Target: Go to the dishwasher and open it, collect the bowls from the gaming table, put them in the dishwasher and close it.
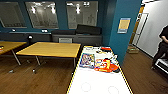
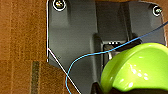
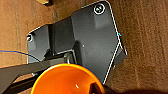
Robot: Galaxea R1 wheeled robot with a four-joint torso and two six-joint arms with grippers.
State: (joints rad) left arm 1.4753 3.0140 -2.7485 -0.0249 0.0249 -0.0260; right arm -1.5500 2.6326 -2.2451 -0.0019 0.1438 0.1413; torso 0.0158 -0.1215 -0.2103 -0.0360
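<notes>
Green bowl (image 2: 136, 68): glossy lime green, large in the left wrist view, rim toward the camera, close against the robot's dark plate.
Left gripper: I cannot tell whether it is clamped on the green bowl or merely next to it.
Orange bowl (image 3: 67, 80): bright orange, open side facing the right wrist camera, near the dark plate and jointed bar.
Right gripper: state cannot be told either.
Blue cable (image 2: 82, 60): thin, curving across the plate beside the green bowl.
Floor (image 1: 40, 77): brown wood planks, also under both wrist cameras.
White table (image 1: 100, 82): long, yellow-edged, straight ahead of the robot, with faint circles on its near end.
Game boxes (image 1: 98, 62): colourful boxes and packets clustered on the white table's far half.
Wooden tables (image 1: 50, 48): light tops on metal legs, to the left.
Teal wall (image 1: 125, 37): pillar with a framed notice (image 1: 124, 25).
Person (image 1: 162, 47): in dark clothes at the right edge.
</notes>
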